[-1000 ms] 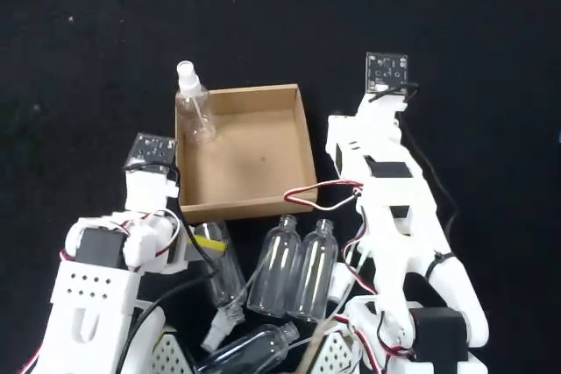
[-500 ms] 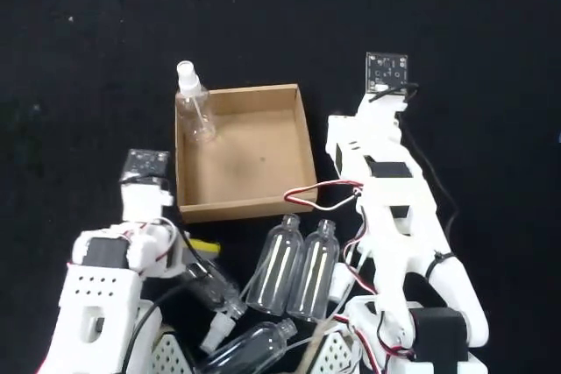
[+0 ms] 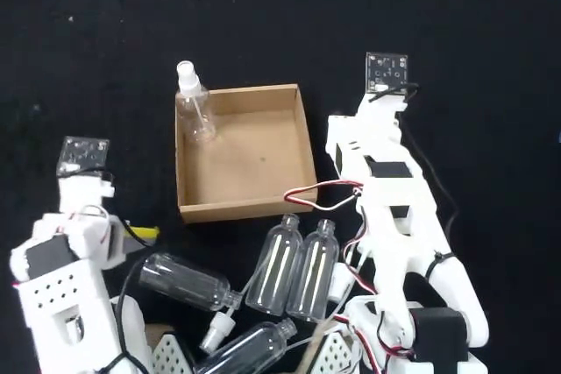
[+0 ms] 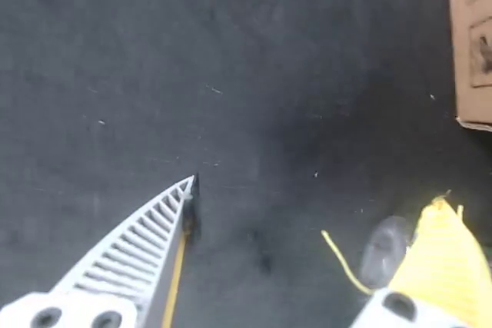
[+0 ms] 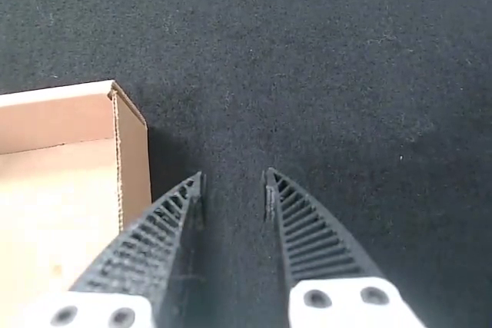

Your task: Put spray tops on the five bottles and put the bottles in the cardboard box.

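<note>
Bottle with spray top (image 3: pixel 195 107) upright in cardboard box (image 3: pixel 237 209), far-left corner. Four more bottles lying on surface (image 3: pixel 88 59) near box front: single bottle (image 3: pixel 184 279), touching pair (image 3: pixel 273 264), fourth bottle (image 3: pixel 250 348) by arm bases. Left tool (image 4: pixel 315 193) spread wide, empty. Right tool (image 5: pixel 234 178) slightly parted, empty, beside box corner.

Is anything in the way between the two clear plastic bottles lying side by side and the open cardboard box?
Partly. A red and white wire loop from the right arm crosses the brown cardboard box's near right corner, just beyond the necks of the two clear plastic bottles. Otherwise only bare black cloth lies between them.
</note>
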Action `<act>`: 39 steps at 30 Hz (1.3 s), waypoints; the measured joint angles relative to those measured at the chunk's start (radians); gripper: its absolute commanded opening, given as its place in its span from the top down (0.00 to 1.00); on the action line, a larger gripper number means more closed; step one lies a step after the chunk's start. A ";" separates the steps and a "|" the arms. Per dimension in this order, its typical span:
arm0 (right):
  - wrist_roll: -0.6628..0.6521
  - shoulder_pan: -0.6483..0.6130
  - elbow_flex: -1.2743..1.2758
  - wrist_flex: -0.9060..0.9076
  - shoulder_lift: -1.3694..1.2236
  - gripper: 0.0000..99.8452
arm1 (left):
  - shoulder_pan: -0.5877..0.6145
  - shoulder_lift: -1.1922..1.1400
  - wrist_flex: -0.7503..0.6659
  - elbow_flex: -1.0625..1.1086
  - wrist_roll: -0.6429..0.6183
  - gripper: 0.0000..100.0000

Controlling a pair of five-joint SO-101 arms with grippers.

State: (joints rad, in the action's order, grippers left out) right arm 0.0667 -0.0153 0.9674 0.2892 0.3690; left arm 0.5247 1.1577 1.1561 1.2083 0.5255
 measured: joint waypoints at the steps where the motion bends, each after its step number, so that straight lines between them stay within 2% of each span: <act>1: 0.000 0.000 0.000 0.000 0.000 0.90 | 0.000 0.000 0.034 -0.035 0.023 0.59; 5: 0.000 0.000 0.000 0.000 0.000 0.90 | -0.098 -0.002 0.227 -0.198 0.169 0.60; 9: 0.000 0.000 0.000 0.000 0.000 0.90 | -0.282 0.000 0.434 -0.295 0.420 0.60; 12: 0.000 0.000 0.000 0.000 0.000 0.90 | -0.427 0.000 0.499 -0.298 0.562 0.60; 16: 0.000 0.029 0.000 0.000 0.000 0.90 | -0.586 0.012 0.493 -0.279 0.566 0.60; 19: 0.000 0.035 0.000 0.000 0.000 0.90 | -0.667 0.011 0.431 -0.203 0.535 0.60; 28: 0.000 0.038 0.000 0.000 0.000 0.90 | -0.689 0.011 0.245 -0.017 0.522 0.60; 39: 0.000 0.038 0.000 0.000 0.000 0.90 | -0.690 0.012 0.242 -0.012 0.522 0.60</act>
State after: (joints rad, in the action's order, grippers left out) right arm 0.0667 0.0230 0.9674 0.2892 0.3690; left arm -0.1657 1.1699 1.3986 1.1960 1.0472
